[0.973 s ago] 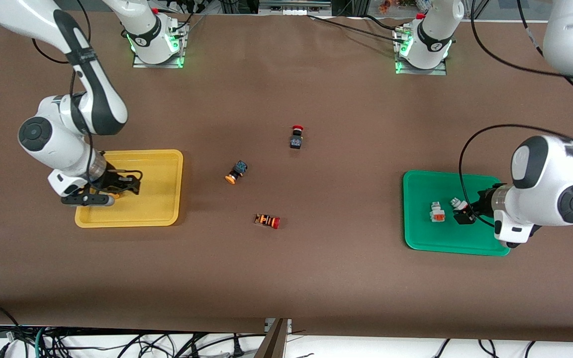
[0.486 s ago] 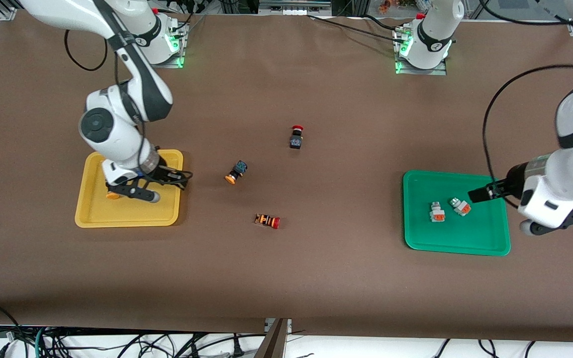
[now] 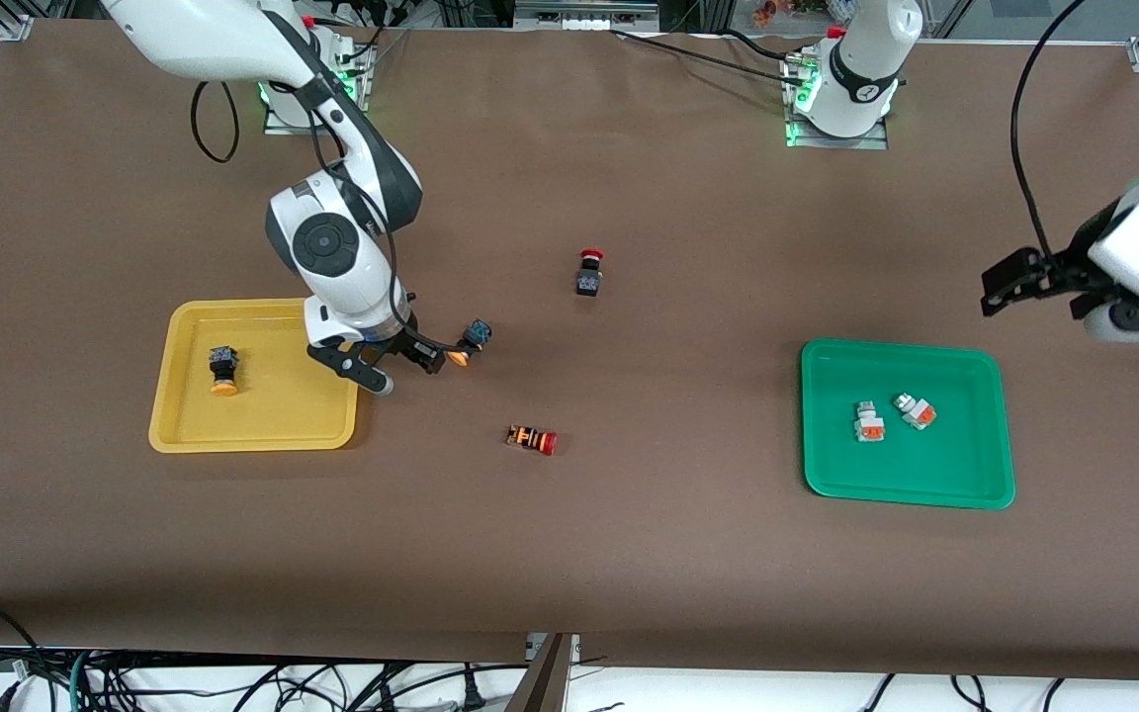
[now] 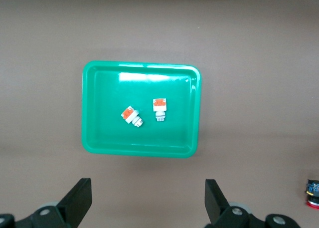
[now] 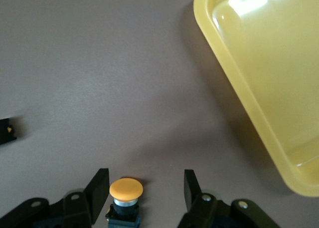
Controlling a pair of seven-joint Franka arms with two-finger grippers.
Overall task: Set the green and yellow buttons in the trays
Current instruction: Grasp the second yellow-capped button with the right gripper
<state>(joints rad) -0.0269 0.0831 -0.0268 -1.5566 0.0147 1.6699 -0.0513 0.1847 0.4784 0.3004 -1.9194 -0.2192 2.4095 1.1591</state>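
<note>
The yellow tray [image 3: 293,396] holds one black button with an orange-yellow cap [image 3: 223,371]. A second yellow-capped button [image 3: 469,343] lies on the table beside that tray, toward the middle. My right gripper [image 3: 403,368] is open and low by it. In the right wrist view this button [image 5: 125,192] stands between the open fingers [image 5: 99,188], close to one of them, with the yellow tray [image 5: 264,63] nearby. The green tray [image 3: 955,465] holds two white-and-orange buttons [image 3: 867,421] [image 3: 916,410]. My left gripper [image 3: 1029,282] is open and empty, high over the table beside the green tray [image 4: 104,128].
A black button with a red cap [image 3: 588,272] stands mid-table. An orange-striped black button with a red cap [image 3: 532,439] lies nearer the front camera. The left wrist view shows the two tray buttons [image 4: 132,115] [image 4: 159,108].
My right gripper left a yellow-capped button in the yellow tray and moved over to the one on the table. My left gripper let go of a white-and-orange button in the green tray and rose away.
</note>
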